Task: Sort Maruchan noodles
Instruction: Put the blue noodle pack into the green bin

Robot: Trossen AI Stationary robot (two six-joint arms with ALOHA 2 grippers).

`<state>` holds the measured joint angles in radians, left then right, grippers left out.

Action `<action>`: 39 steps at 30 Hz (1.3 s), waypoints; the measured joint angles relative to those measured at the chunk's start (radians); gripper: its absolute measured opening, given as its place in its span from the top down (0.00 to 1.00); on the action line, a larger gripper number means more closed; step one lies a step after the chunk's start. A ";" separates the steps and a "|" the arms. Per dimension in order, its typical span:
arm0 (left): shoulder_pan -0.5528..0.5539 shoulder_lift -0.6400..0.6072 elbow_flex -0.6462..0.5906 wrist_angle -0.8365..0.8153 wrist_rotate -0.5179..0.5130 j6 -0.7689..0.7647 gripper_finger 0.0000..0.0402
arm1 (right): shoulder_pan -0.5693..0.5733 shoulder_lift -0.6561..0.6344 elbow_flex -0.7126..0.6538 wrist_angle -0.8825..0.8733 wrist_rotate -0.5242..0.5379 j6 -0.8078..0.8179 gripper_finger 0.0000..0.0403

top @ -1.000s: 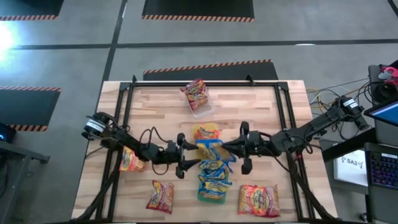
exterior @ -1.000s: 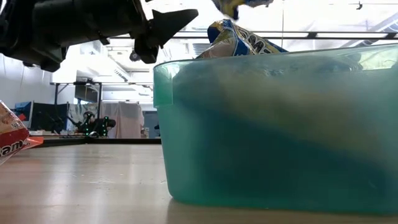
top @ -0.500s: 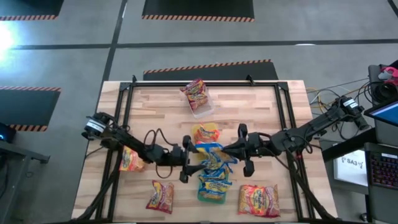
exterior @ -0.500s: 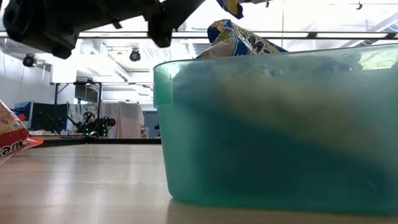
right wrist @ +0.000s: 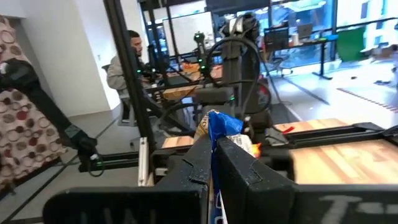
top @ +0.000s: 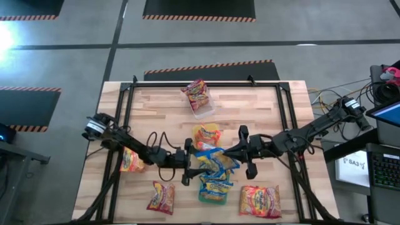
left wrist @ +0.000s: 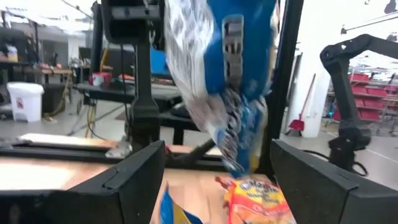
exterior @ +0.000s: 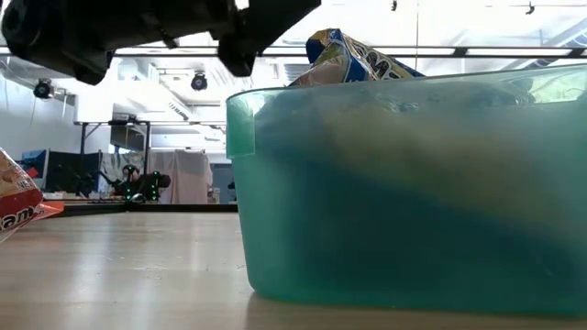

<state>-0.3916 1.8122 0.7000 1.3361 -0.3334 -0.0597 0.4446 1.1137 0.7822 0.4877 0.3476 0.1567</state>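
While clamped by right gripper (right wrist: pixel 212 163), blue packet (right wrist: pixel 219 127), lettering unreadable

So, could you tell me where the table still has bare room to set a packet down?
Bare wood lies left of the clear tray at the far edge, right of it towards the far right corner, and between the two red packets and the green tray. The middle is crowded: both grippers, left and right, meet over blue packets.
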 joint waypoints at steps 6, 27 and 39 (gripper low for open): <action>-0.001 0.000 -0.007 0.005 -0.023 -0.007 0.32 | 0.000 0.000 0.000 0.000 0.010 -0.011 0.98; 0.012 0.000 0.019 0.023 -0.018 -0.036 0.32 | 0.000 0.001 0.000 -0.011 -0.041 0.002 0.98; 0.016 0.002 0.076 -0.020 -0.016 0.044 0.32 | 0.000 0.002 0.000 -0.021 -0.041 0.000 0.98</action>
<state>-0.3759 1.8141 0.7756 1.3166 -0.3491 -0.0161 0.4446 1.1152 0.7822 0.4671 0.3065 0.1562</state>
